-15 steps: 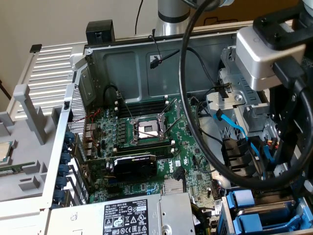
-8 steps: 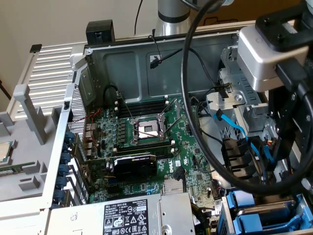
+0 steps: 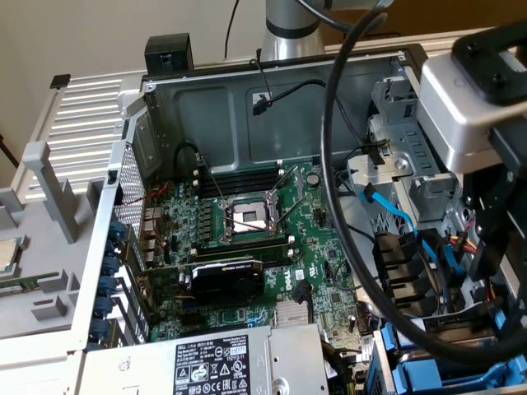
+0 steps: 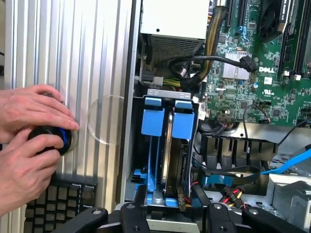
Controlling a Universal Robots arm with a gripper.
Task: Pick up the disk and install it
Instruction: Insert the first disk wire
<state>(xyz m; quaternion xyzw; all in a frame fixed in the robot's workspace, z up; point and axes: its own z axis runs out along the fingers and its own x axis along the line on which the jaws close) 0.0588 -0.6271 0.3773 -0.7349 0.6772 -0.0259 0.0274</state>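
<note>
Once the fingers are clamped on the disk between them, hold it straight and ease it slowly into the bay ahead, clear of wires alongside.

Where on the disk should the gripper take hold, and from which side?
Grip the disk by the blue rails on its outer sides, coming in through the case's open side, along its plane. It stands on edge in the bay, so the broad faces look boxed in and the rail ends face outward.
</note>
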